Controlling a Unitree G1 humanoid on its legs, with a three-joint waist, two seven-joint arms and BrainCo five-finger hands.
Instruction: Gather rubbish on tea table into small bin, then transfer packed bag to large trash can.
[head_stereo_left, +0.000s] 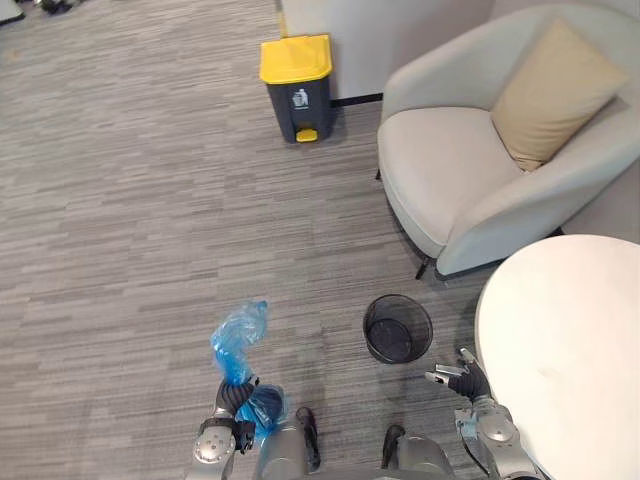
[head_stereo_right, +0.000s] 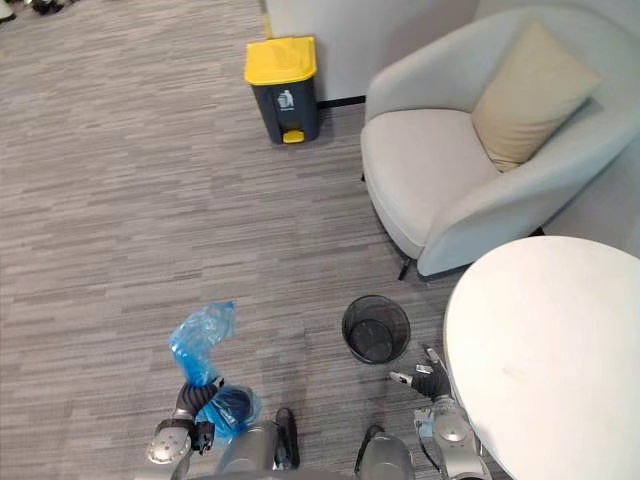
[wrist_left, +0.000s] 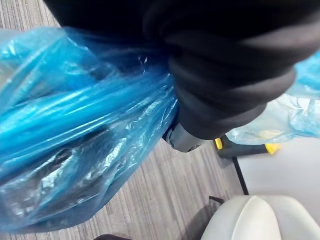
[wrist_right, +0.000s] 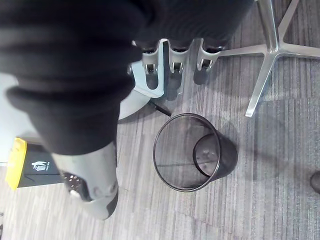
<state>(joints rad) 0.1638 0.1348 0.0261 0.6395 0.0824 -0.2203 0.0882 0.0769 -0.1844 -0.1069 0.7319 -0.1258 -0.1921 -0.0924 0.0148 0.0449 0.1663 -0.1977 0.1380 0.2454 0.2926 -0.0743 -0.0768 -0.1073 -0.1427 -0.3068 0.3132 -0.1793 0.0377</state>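
Bag: the blue plastic bag (head_stereo_left: 238, 335) is out of the small bin and off the floor. Its neck is clenched in the left hand (head_stereo_left: 236, 398), low at the near edge of the carpet, with loose plastic standing up above the hand and the full part bulging below it.
Small bin: the black mesh bin (head_stereo_left: 398, 328) stands on the carpet just beside the round table's (head_stereo_left: 570, 340) left edge, with no liner and looking empty.
Table: no rubbish on the part I can see, so I'd judge the gathering done.
Right hand: the right hand (head_stereo_left: 464, 380) hangs released and empty, fingers straight, between the bin and the table's edge.
Left to do: carry the bag across the carpet to the yellow-lidded trash can (head_stereo_left: 297, 88) by the far wall, well apart from here. Its lid is down, so it will need opening.
Hard to make out: what is inside the bag, since only a dark shape shows through the plastic. I can't tell whether its neck is tied.
Cut off: the table's right side, and the far side of the armchair (head_stereo_left: 450, 170).
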